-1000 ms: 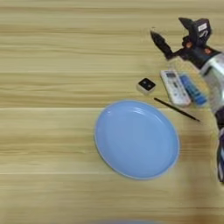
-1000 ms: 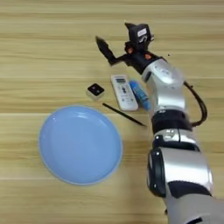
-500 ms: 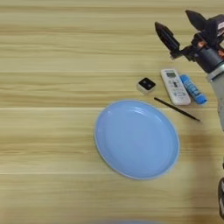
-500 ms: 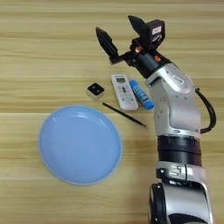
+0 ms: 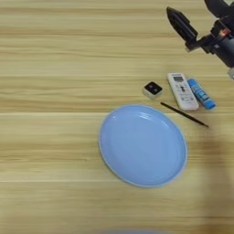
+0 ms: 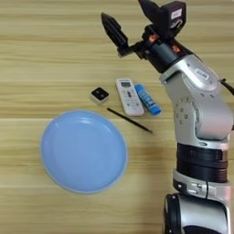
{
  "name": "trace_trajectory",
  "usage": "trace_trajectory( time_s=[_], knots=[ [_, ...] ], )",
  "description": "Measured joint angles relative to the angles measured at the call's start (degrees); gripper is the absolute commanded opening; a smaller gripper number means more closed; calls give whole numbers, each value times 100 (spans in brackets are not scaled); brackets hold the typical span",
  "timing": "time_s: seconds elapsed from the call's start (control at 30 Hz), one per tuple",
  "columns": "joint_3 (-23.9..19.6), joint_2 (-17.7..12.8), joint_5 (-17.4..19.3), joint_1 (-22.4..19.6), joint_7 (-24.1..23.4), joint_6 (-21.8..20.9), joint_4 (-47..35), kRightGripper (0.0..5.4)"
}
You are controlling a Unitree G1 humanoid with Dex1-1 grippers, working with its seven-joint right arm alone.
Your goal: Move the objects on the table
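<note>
Up near the far edge of the table (image 6: 41,59), the gripper (image 6: 130,20) hangs with its two black fingers spread wide and nothing between them. One finger (image 6: 114,28) points toward the left; the other is cut off by the top of the right eye view. In the left eye view only the fingers and a bit of the wrist show at the right edge, the arm (image 6: 196,105) being out of sight there.

Below the gripper and well apart from it lie the small things in a row: the black piece (image 6: 99,95), the remote (image 6: 127,96) and the blue tube (image 6: 147,99), the tube just beside the remote, perhaps touching. A thin dark stick (image 6: 129,120) lies slanted in front of them; what it is cannot be made out. The plate (image 6: 83,151) sits nearer the robot, its rim close to the stick's left end.
</note>
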Motion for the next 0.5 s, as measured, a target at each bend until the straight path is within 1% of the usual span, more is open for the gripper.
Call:
trace_trajectory(
  time_s=[0.13,0.2,0.23,0.27,0.33,0.37,0.43,0.5],
  knots=[
    [163,16,-26,44,7,7,13,538],
    [230,-24,-54,205,105,98,1,538],
    [266,-92,-74,299,208,100,6,538],
    [321,-208,-86,421,392,96,39,538],
    [364,-294,-95,547,669,93,61,538],
    [421,-385,-76,606,903,93,64,538],
    [551,-507,-63,652,1297,43,108,538],
    [727,-631,-144,689,1642,-20,169,538]
  ],
)
